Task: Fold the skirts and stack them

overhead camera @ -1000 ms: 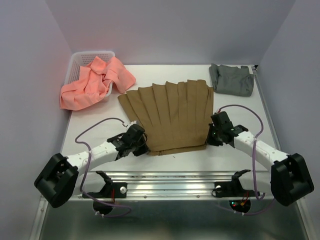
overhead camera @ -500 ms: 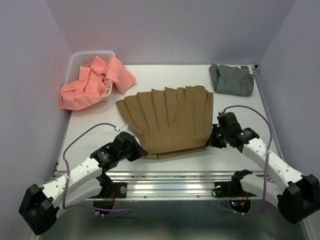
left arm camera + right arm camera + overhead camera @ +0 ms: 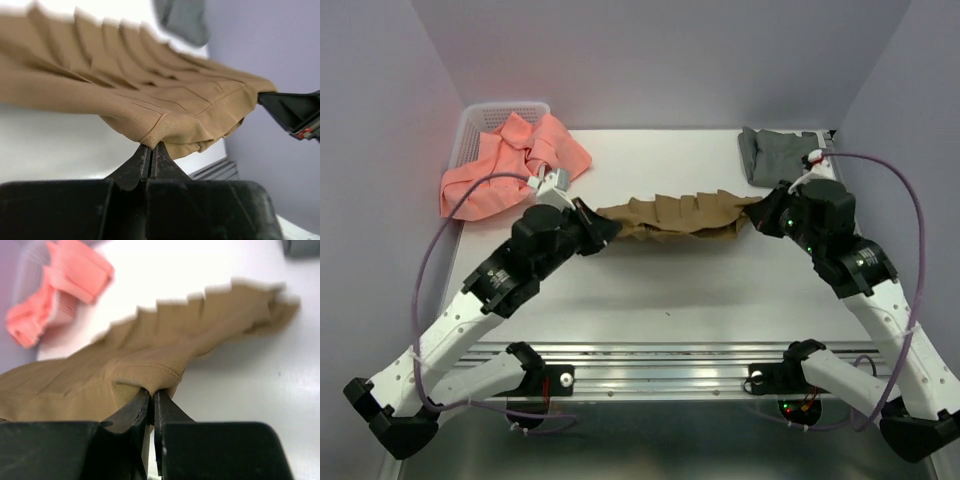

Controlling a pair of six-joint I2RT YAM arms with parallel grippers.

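The pleated tan-brown skirt (image 3: 670,215) hangs bunched over the bench (image 3: 670,290) centre, the left gripper (image 3: 605,228) clamped on its 9 o'clock end and the right gripper (image 3: 760,215) pinching its 3 o'clock end, with the salmon-pink skirt (image 3: 505,165) at 10 o'clock and the grey skirt (image 3: 782,160) at 1 o'clock.

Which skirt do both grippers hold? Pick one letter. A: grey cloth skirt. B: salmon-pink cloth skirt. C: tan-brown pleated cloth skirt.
C: the left gripper and the right gripper each pinch an edge of the tan-brown pleated cloth skirt, which spans between them.
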